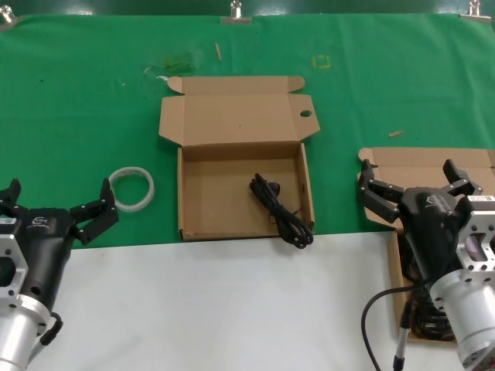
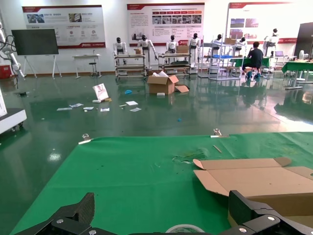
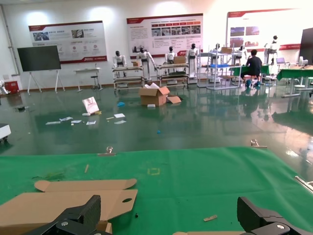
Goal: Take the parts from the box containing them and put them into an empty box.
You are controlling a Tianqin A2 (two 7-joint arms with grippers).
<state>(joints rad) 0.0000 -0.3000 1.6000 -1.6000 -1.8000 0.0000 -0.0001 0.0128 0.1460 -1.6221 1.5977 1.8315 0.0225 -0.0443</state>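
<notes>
The carton with the round-holed flap (image 1: 240,182) lies open at the table's middle, and one black cord (image 1: 280,212) lies in its front right corner. The plain-lidded carton (image 1: 421,161) is at the right, mostly hidden under my right arm; more black cords (image 1: 424,318) show in it beside the wrist. My right gripper (image 1: 412,179) is open and empty, above that carton's back part. My left gripper (image 1: 58,199) is open and empty at the left, near the table's front. The holed flap also shows in the right wrist view (image 3: 73,200).
A white ring (image 1: 131,188) lies on the green cloth (image 1: 93,100) between my left gripper and the middle carton; its edge shows in the left wrist view (image 2: 185,228). A white sheet (image 1: 216,309) covers the table's front. Small scraps lie at the back.
</notes>
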